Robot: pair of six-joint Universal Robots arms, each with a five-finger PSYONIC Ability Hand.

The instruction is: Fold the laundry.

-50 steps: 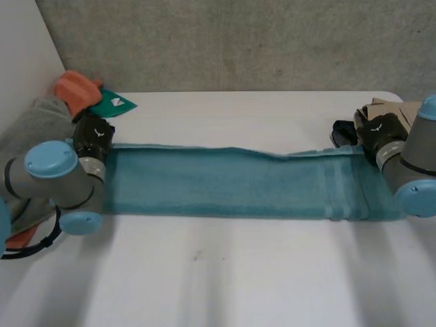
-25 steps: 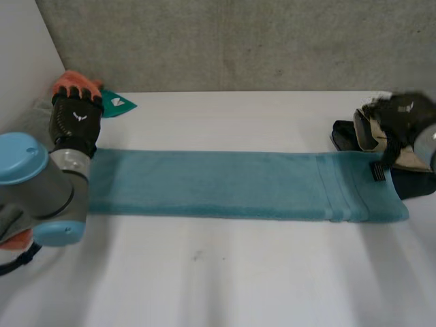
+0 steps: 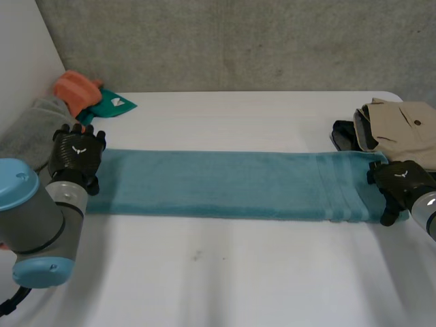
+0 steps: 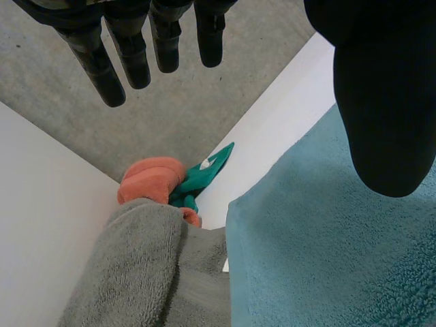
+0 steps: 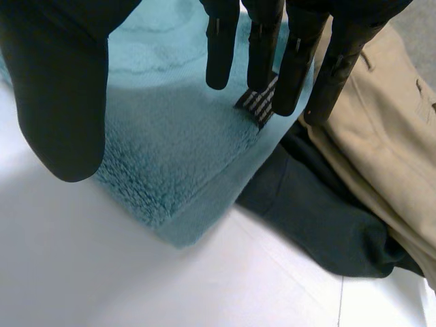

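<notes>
Fingers (image 4: 116, 58) of the left hand (image 3: 76, 158) were straight and spread well away from the thumb, gripping nothing. The right hand (image 3: 400, 182) was the same, its fingers (image 5: 262, 41) straight, parted from the thumb and holding no cloth.

Across the white table (image 3: 238, 272) lay the long teal terry towel (image 3: 225, 184), a flat narrow strip running left to right. The left hand was at its left end: in the left wrist view the thumb was over the teal pile and the fingers reached past the towel's far left corner. The right hand was at the right end, where the near right corner lay below the palm, between thumb and fingers.

Against the towel's left end lay a bunched grey terry towel (image 3: 30, 133). Beyond the right end sat a beige garment (image 3: 402, 129) piled on a dark garment (image 3: 343, 136), which touched the towel's edge. Far left were an orange cloth (image 3: 75, 88) and a small green cloth (image 3: 112, 105). A striped tag (image 5: 257, 102) on the towel sat just under the right fingertips.
</notes>
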